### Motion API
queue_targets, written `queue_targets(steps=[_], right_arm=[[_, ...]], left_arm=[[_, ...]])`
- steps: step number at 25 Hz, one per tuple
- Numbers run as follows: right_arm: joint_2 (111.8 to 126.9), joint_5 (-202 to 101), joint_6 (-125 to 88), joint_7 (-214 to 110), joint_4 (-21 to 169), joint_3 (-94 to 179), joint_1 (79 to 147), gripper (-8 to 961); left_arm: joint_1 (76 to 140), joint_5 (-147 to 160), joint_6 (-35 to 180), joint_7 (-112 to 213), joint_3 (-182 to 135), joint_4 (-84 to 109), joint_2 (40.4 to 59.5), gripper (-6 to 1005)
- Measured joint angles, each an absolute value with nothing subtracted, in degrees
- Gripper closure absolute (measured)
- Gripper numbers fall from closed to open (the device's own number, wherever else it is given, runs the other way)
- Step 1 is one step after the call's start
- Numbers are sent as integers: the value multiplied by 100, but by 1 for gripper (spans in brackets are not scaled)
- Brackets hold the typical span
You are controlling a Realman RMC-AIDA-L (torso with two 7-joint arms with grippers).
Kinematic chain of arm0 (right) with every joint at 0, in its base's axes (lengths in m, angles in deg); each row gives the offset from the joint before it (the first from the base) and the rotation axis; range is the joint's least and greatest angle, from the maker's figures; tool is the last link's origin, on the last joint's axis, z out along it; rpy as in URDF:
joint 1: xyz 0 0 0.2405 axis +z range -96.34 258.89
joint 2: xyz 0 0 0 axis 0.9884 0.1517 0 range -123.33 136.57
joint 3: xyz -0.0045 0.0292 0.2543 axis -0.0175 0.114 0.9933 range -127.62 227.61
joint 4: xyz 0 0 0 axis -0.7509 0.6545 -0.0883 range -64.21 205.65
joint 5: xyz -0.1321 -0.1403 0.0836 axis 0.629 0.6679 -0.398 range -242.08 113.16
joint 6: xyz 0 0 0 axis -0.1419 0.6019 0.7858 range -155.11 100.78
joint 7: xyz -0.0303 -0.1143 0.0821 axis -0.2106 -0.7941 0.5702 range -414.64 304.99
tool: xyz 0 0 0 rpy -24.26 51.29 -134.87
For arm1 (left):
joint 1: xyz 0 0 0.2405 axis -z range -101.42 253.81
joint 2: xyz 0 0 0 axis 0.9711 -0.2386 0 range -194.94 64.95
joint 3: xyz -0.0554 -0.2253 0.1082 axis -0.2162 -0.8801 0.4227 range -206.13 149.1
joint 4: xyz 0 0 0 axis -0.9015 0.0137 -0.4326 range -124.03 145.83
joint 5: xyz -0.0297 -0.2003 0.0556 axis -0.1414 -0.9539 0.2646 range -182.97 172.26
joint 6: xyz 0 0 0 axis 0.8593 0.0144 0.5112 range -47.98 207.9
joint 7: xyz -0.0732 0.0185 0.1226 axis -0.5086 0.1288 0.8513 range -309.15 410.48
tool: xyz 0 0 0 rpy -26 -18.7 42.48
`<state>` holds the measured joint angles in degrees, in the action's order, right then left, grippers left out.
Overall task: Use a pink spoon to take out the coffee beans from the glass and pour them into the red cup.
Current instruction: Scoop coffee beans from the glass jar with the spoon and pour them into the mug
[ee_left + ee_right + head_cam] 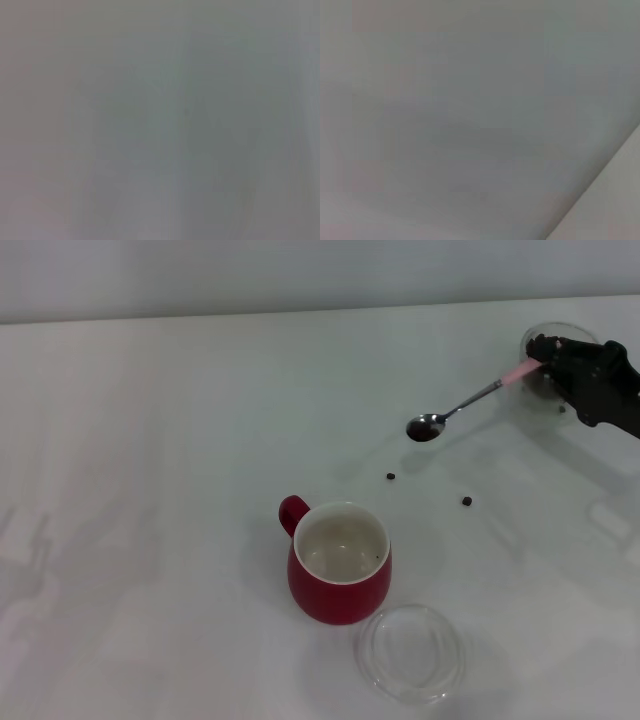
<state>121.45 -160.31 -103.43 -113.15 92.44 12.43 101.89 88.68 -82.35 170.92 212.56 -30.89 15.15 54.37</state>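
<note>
Nearest the front edge of the tabletop (150,440) lay a shallow clear dish (411,652), just beside the red cup (340,565). At the far right corner, the right gripper (540,352) clamped the pink spoon (470,400) by its handle, partly hiding the glass (552,340). The bowl carried dark coffee beans (425,428). Two loose beans (467,501) lay between spoon and cup.

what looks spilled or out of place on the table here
Two coffee beans lie loose on the table, between the red cup and the pink spoon held by the right pincer. They look dropped from the spoon on the way.
</note>
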Motion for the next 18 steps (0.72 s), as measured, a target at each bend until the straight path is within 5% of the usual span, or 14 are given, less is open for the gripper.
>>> queue_targets(steps=[18], right_arm=[[12193, -16130, -10966, -11488, 8856, 974, 10304, 782]], left_arm=[[8886, -8231, 17017, 21256, -3089, 1441, 5437, 602]])
